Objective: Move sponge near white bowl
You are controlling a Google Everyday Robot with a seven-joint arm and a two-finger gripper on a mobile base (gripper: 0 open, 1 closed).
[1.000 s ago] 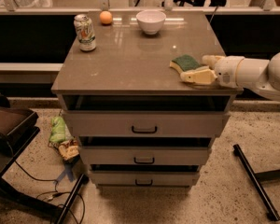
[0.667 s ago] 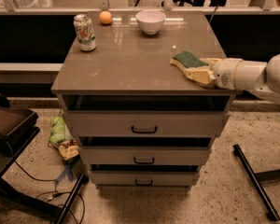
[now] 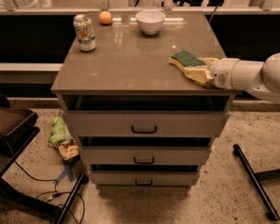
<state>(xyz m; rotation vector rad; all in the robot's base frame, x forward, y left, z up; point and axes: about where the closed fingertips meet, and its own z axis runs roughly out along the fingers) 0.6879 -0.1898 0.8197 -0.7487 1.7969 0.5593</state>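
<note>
The sponge [image 3: 186,59] lies at the right edge of the counter [image 3: 130,64], having crept only slightly toward the far side over the last second. The pincer [image 3: 198,73] sits against its near right end, where it was before; whether it grips the sponge I cannot tell. The white bowl [image 3: 150,21] stands well apart at the far edge, so most of the move likely remains.

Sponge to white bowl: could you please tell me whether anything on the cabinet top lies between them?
Nothing visible does. The gripper is at the sponge by the right edge, and bare top runs to the white bowl. The soda can and orange ball sit off left.
</note>
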